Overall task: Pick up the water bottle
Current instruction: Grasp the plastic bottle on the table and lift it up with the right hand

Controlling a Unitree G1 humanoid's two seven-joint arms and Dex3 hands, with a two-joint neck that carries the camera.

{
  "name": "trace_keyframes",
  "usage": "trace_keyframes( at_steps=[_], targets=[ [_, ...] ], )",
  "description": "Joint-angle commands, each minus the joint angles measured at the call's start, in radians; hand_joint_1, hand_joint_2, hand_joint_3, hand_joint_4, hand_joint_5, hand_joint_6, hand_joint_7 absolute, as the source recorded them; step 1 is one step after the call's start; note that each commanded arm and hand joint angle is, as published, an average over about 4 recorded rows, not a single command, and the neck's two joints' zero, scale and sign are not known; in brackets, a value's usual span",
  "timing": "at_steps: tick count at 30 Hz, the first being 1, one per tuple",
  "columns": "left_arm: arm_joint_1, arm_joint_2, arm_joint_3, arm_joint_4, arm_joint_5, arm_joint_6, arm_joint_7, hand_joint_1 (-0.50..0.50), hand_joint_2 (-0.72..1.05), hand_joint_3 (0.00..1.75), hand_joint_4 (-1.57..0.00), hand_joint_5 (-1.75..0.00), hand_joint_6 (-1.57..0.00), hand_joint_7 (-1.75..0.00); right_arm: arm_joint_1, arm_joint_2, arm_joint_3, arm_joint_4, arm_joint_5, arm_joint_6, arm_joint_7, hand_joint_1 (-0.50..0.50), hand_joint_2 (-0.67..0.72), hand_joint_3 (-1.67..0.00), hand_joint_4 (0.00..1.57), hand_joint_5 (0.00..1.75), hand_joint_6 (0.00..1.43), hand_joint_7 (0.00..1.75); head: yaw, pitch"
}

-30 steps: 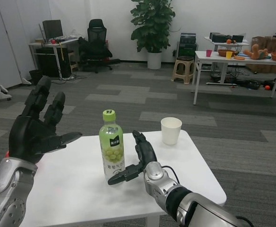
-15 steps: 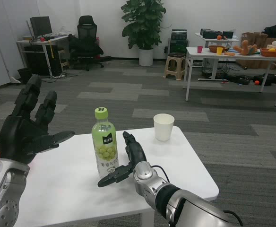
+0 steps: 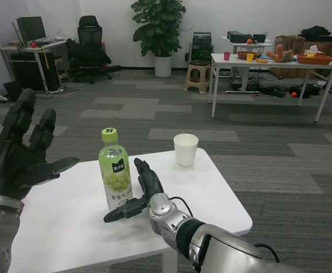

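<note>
A water bottle (image 3: 115, 170) with pale green contents, a green cap and a grape label stands upright near the middle of the white table (image 3: 206, 193). My right hand (image 3: 137, 196) sits just right of the bottle's base, fingers spread, the thumb reaching under the front of the bottle and the other fingers rising beside it; it holds nothing. My left hand (image 3: 19, 153) hovers raised at the left edge of the view, fingers apart and empty, well left of the bottle.
A white paper cup (image 3: 185, 149) stands on the table's far right part. Beyond the table lie grey carpet, an office chair (image 3: 89, 42), a potted plant (image 3: 159, 28), a stool (image 3: 199, 74) and a white table with clutter (image 3: 274, 60).
The whole picture has shifted left and up as the camera moved. Relative to the bottle, both hands stay about where they were; the right hand still flanks the bottle's base.
</note>
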Motion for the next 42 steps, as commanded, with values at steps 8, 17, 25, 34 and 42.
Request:
trace_keyframes(
  at_steps=[8, 17, 25, 34, 42],
  targets=[
    [-0.015, -0.006, -0.011, -0.001, -0.013, 0.000, -0.001, -0.50, 0.52, 0.09, 0.00, 0.00, 0.00, 0.00, -0.026, 0.005, 0.003, -0.024, 0.044, 0.011, -0.006, -0.17, -0.29, -0.32, 1.55, 0.90, 1.00, 0.73, 0.033, -0.005],
    [-0.012, -0.006, -0.012, -0.001, -0.015, 0.000, -0.001, -0.50, 0.52, 0.09, 0.00, 0.00, 0.00, 0.00, -0.008, 0.001, -0.025, -0.020, 0.046, 0.011, -0.006, 0.11, -0.16, -0.63, 1.54, 1.36, 0.98, 1.31, 0.083, -0.010],
    [-0.008, -0.006, -0.012, -0.001, -0.015, 0.000, -0.001, -0.50, 0.52, 0.09, 0.00, 0.00, 0.00, 0.00, 0.021, -0.014, -0.079, -0.030, 0.039, -0.005, -0.007, 0.23, -0.08, -0.52, 1.51, 1.36, 0.94, 1.33, 0.121, -0.017],
    [-0.008, -0.006, -0.016, 0.007, -0.017, 0.001, -0.001, -0.50, 0.52, 0.09, 0.00, 0.00, 0.00, 0.00, 0.049, -0.060, -0.107, -0.071, 0.033, -0.035, -0.001, 0.33, 0.09, -0.32, 1.46, 1.45, 0.94, 1.40, 0.139, -0.031],
    [-0.008, -0.006, -0.017, 0.014, -0.018, 0.000, -0.001, -0.50, 0.52, 0.09, 0.00, 0.00, 0.00, 0.00, 0.076, -0.088, -0.135, -0.129, 0.023, -0.054, -0.003, 0.33, 0.09, -0.32, 1.46, 1.45, 0.93, 1.47, 0.151, -0.040]
  ],
)
